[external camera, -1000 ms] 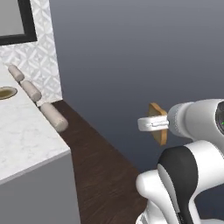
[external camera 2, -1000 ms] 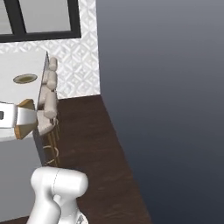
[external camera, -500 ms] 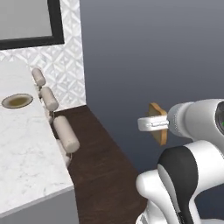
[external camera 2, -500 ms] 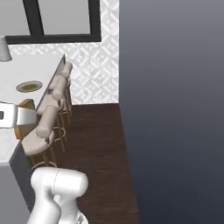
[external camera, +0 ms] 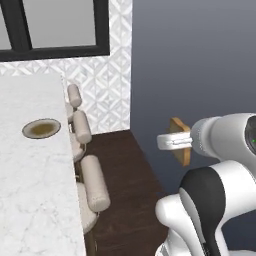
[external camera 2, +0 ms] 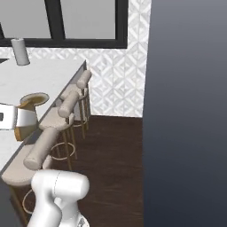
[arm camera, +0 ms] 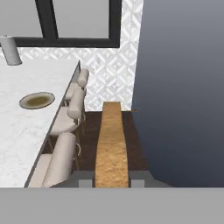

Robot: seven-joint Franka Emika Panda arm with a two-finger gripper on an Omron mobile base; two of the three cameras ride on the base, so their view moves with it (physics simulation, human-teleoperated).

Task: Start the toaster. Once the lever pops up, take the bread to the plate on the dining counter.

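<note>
The gripper (arm camera: pixel 112 178) is clenched on the one slice of bread (arm camera: pixel 111 144), held on edge in the air over the dark floor, well right of the dining counter (external camera: pixel 30 180). To finish well, the carry should probably swing left over the three stools (external camera: pixel 94 186) and lower the slice flat onto the single plate (external camera: pixel 41 128) near the counter's stool-side edge. One grey cylinder (arm camera: pixel 9 50) stands at the far end.

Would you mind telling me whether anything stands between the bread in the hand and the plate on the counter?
Nothing lies on the marble around the plate. The bread is held out over the floor, and a row of stools lines the counter edge between them.
</note>
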